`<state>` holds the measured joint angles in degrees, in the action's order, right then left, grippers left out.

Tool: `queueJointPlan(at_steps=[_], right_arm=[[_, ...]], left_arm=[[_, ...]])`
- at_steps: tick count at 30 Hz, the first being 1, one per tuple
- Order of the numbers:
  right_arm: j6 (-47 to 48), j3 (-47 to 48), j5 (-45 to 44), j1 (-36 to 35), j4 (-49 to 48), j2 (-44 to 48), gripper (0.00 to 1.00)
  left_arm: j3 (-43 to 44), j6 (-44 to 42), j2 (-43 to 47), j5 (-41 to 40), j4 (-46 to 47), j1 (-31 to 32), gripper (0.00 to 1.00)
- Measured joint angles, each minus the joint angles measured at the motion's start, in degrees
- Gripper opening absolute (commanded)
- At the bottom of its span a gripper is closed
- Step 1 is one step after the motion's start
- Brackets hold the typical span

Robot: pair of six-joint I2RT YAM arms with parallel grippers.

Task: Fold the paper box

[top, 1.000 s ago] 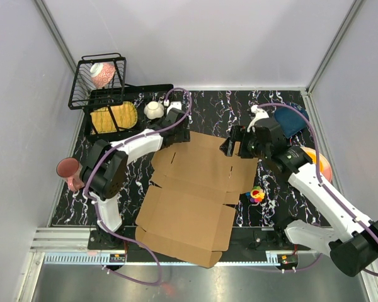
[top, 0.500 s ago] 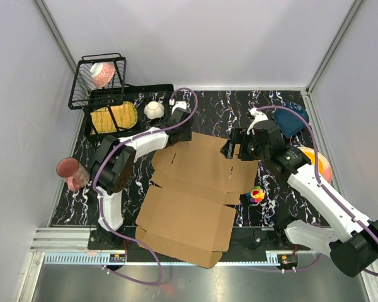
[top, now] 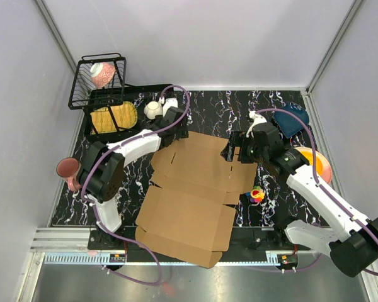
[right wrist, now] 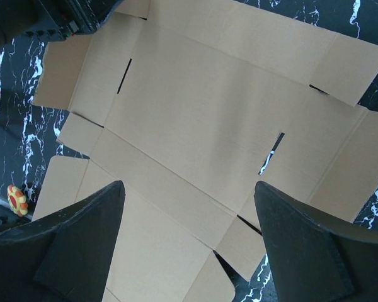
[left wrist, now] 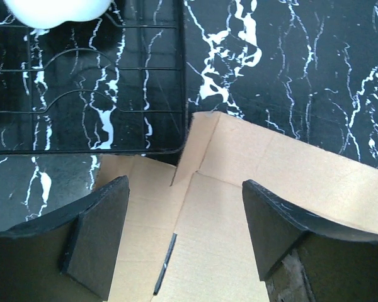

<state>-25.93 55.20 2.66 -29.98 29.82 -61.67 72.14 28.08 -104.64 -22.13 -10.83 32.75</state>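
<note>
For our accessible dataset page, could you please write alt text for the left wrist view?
The left end effector hovers open over a corner of the brown paper box, gripping nothing. Beyond it lie a black wire rack and the black marbled table, with a white object at the top edge.

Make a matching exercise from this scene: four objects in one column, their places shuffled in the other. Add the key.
Objects
1. paper box
2. pink cup
3. flower toy
4. white round pot

Places
A. on the black wire rack, far left
B. spread open in the middle of the table
C. at the table's left edge
D. on the tabletop, just off the box's right edge

Pairs: 1-B, 2-C, 3-D, 4-A
</note>
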Motion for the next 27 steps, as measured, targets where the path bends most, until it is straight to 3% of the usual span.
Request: queueJointPlan(at_steps=[16,21,27], right_arm=[[0.1,-0.5,-0.2,0.0,0.0,0.4,0.90],[0.2,-0.5,-0.2,0.0,0.0,0.4,0.90],[0.2,-0.5,-0.2,0.0,0.0,0.2,0.90]], left_arm=[[1.0,0.2,-6.4,0.3,-0.2,-0.7,0.51],[2.9,-0.8,-7.3,1.2,0.7,-0.8,0.29],[3.3,-2.0,-7.3,2.7,2.5,-0.9,0.13]])
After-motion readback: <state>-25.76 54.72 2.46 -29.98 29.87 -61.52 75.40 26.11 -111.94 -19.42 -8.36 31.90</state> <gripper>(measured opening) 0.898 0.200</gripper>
